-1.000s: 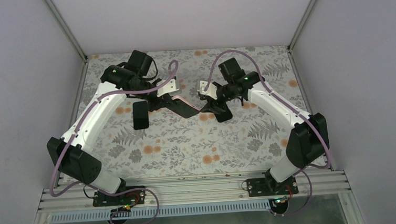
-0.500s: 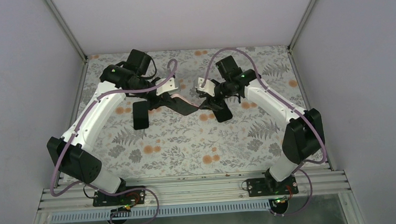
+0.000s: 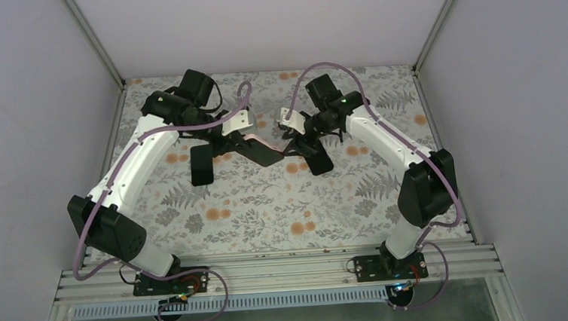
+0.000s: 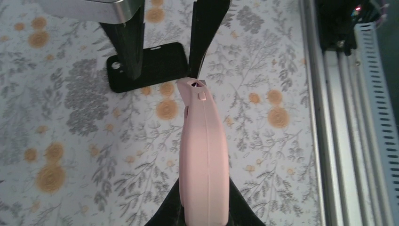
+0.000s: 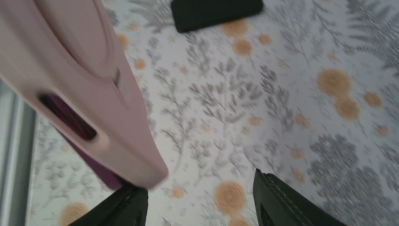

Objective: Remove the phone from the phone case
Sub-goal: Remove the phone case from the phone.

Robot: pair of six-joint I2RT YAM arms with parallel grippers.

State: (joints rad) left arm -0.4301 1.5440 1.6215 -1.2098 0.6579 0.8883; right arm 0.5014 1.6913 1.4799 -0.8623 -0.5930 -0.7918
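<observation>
The pink phone case (image 4: pixel 205 155) is held edge-on in the air between my left gripper's (image 4: pixel 205 209) fingers, which are shut on its near end. In the top view the left gripper (image 3: pixel 243 139) holds it over the table's middle back. A purple phone edge (image 5: pixel 91 162) shows under the case (image 5: pixel 80 84) in the right wrist view. My right gripper (image 5: pixel 202 197) is open, its jaws wide apart. Its left finger (image 5: pixel 127 207) sits just under the case's far corner. From above, the right gripper (image 3: pixel 298 140) meets the case's far end.
A flat black slab (image 3: pixel 201 165) lies on the flowered table left of the case, and another (image 3: pixel 319 160) lies under the right gripper. The latter shows a camera hole (image 4: pixel 115 67). A metal rail (image 4: pixel 339 122) runs along the table's near edge.
My right gripper has moved only a little. The left gripper and the case have barely shifted.
</observation>
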